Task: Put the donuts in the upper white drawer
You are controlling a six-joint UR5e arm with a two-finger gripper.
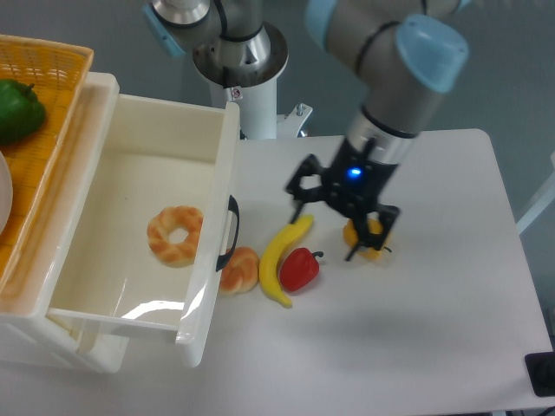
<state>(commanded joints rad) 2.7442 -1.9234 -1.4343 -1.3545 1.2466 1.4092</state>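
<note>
The upper white drawer [139, 169] is pulled open at the left, its dark handle [231, 232] facing the table. One golden-brown donut [176, 236] lies inside it on the floor. A bread roll [240, 269] lies on the table against the drawer's front panel, just below the handle. My gripper [326, 234] hangs over the table's middle, to the right of that roll and above the banana's upper end. Its jaws stand open with nothing between them. Its right finger [368, 234] covers part of a yellow pepper.
A banana [279, 260] and a red pepper [299, 269] lie between the bread roll and my gripper. A yellow pepper [375, 251] sits under the gripper's right side. An orange wicker basket [52, 95] with a green pepper [17, 111] stands at the far left.
</note>
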